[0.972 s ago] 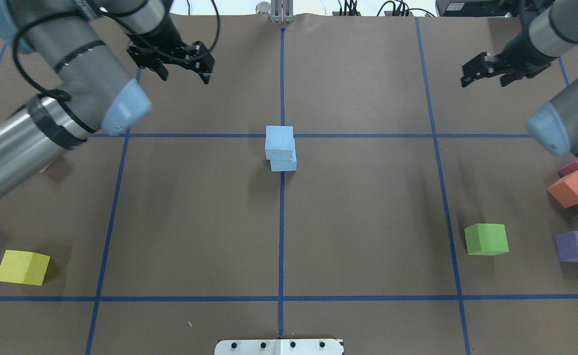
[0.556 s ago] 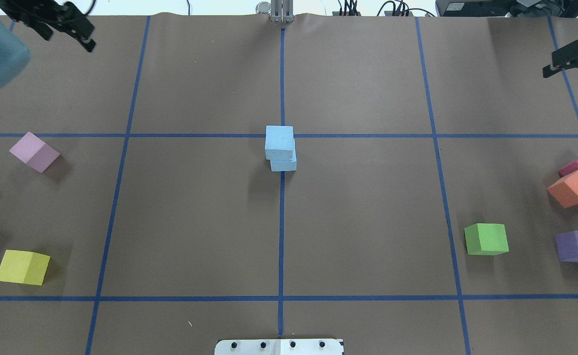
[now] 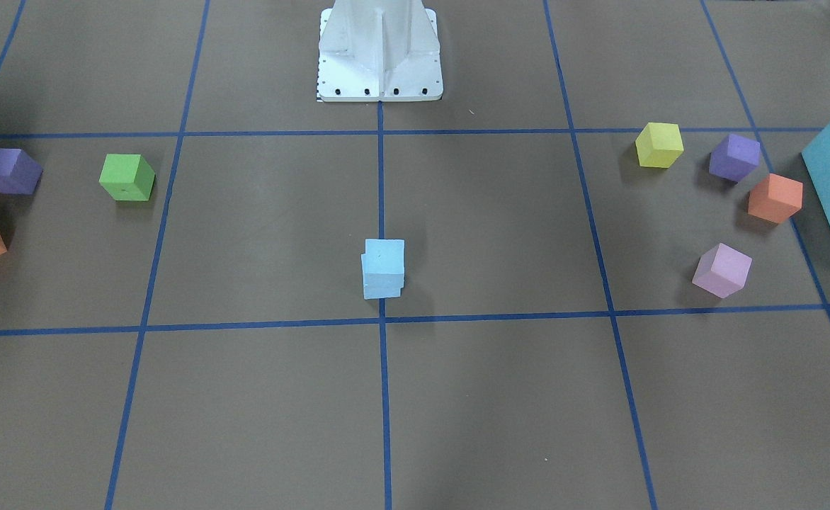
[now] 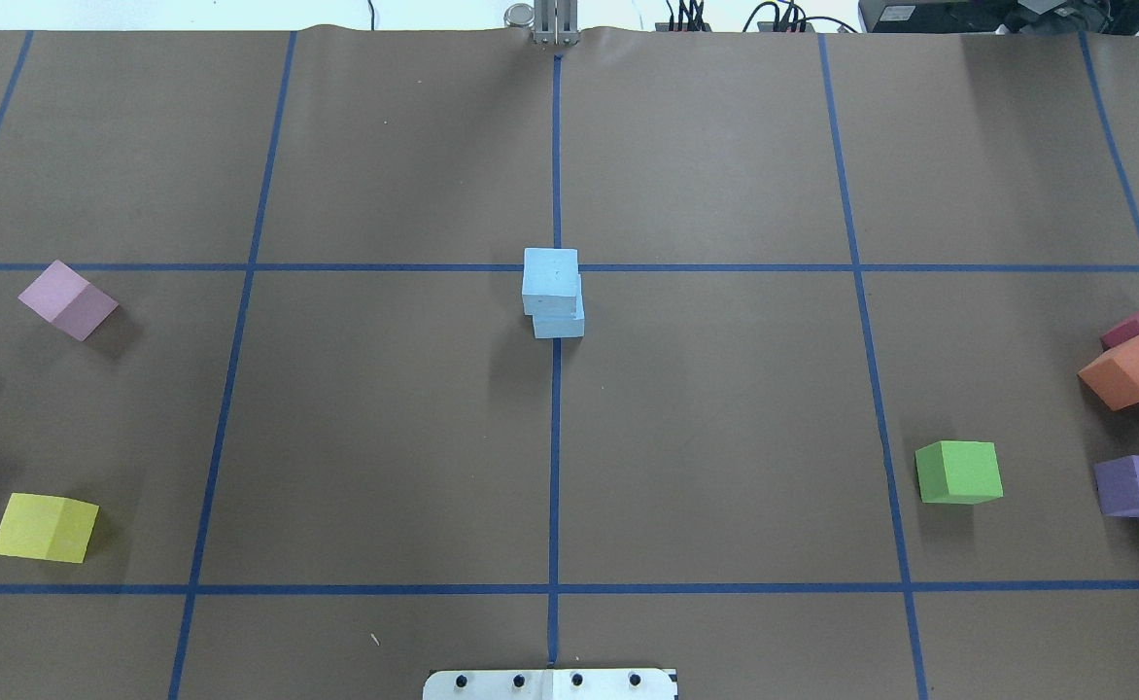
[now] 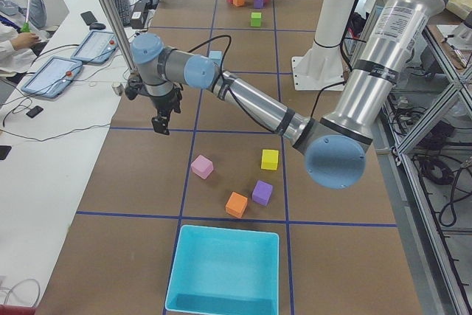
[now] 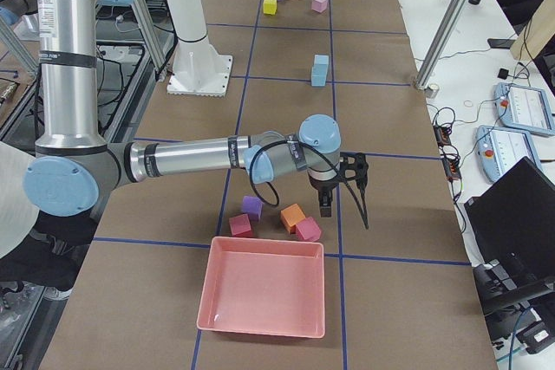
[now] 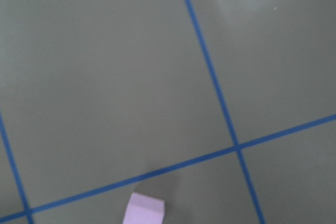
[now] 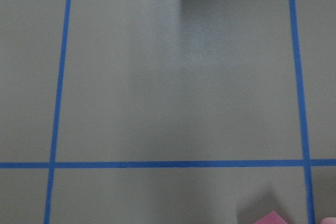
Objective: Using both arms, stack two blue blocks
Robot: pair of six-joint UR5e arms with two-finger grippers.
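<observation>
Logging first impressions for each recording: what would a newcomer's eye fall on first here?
The stack of two blue blocks stands alone at the centre of the table, on the middle tape line, the upper block set slightly off the lower. The left arm and right arm stretch over opposite table ends, far from the stack, where a turquoise bin and a pink bin sit.
</observation>
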